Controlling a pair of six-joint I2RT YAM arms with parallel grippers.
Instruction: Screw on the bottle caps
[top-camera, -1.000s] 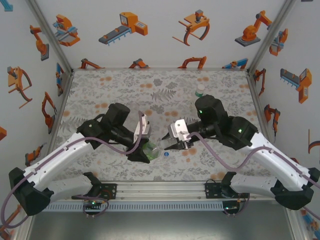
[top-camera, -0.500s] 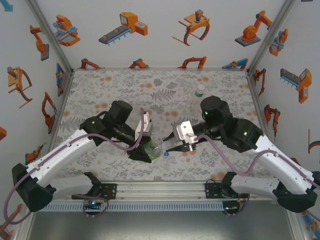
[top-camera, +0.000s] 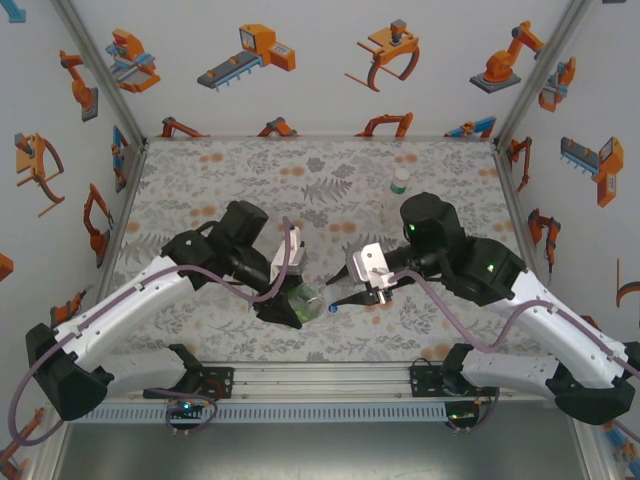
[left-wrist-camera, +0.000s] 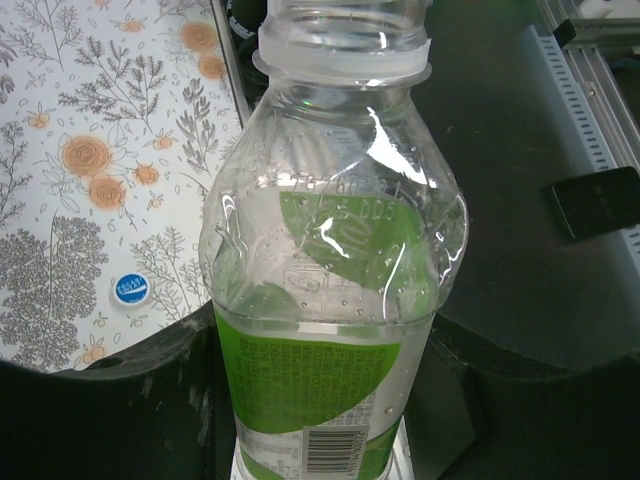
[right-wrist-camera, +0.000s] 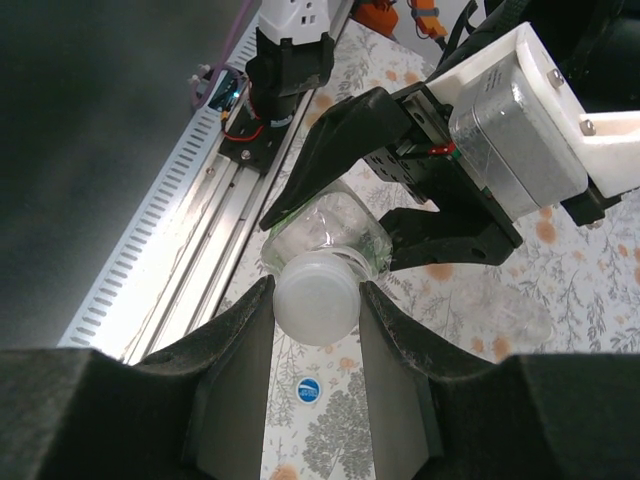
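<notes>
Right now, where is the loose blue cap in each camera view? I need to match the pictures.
Top external: the blue cap lies on the mat just right of the green-label bottle, low centre.
Left wrist: lower left, on the mat left of the bottle.
Right wrist: bottom centre, on the mat below the white cap gripped in the jaws.
Shared landmark: the green-label bottle, near the cap in all three.

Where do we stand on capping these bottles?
Done: possibly the back bottle, which seems to wear a white top; I cannot confirm. In hand: the left pincer holds the green-label bottle, its neck threads bare, and the right pincer holds a white cap at its mouth. Left: the blue cap lies loose on the mat.
</notes>
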